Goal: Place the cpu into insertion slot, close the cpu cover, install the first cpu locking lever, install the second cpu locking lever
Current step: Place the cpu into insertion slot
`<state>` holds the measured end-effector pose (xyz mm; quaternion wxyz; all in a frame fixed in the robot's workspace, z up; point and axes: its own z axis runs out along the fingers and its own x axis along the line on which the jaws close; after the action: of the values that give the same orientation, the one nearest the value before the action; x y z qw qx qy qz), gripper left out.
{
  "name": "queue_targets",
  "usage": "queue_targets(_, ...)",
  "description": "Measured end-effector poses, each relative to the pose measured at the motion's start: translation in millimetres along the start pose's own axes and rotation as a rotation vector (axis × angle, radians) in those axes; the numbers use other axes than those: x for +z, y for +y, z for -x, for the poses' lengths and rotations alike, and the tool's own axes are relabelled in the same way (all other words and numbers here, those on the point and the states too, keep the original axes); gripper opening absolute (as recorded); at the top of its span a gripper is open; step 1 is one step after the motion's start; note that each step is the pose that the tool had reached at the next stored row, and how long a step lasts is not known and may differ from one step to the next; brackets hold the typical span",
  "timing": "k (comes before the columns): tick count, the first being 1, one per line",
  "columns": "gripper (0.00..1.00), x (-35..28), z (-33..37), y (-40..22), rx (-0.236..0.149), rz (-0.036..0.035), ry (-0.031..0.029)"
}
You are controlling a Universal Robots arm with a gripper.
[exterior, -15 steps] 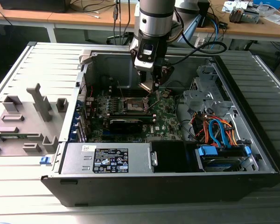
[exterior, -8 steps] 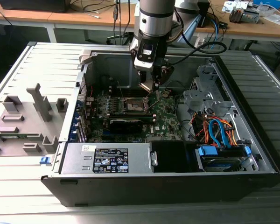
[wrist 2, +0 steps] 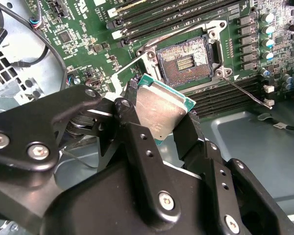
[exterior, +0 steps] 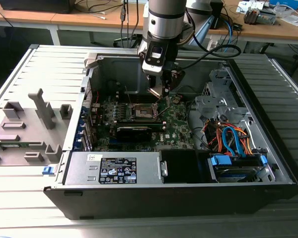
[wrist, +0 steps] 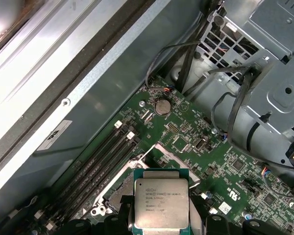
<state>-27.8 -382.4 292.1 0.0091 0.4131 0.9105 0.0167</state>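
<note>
While pincer (wrist 2: 158, 125) grips cpu (wrist: 161, 203), tilted, near insertion slot (wrist 2: 183, 61)

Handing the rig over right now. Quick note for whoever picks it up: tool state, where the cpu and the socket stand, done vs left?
Tool: shut on the cpu, gripped by its edges, metal top showing in both wrist views.
Position: over the motherboard, close to the insertion slot but not in it.
Slot: open and empty, contacts exposed. One thin locking lever is swung out beside it.
Done: cpu is in the grasp and up at the slot.
Left: cpu not yet seated; nothing closed or latched over the slot.
</note>
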Motion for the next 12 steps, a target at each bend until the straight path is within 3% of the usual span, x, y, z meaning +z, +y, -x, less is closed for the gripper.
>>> queue_targets(12, 0.54, 0.2, 0.0, 0.0, 0.016, 0.0000, -0.0006)
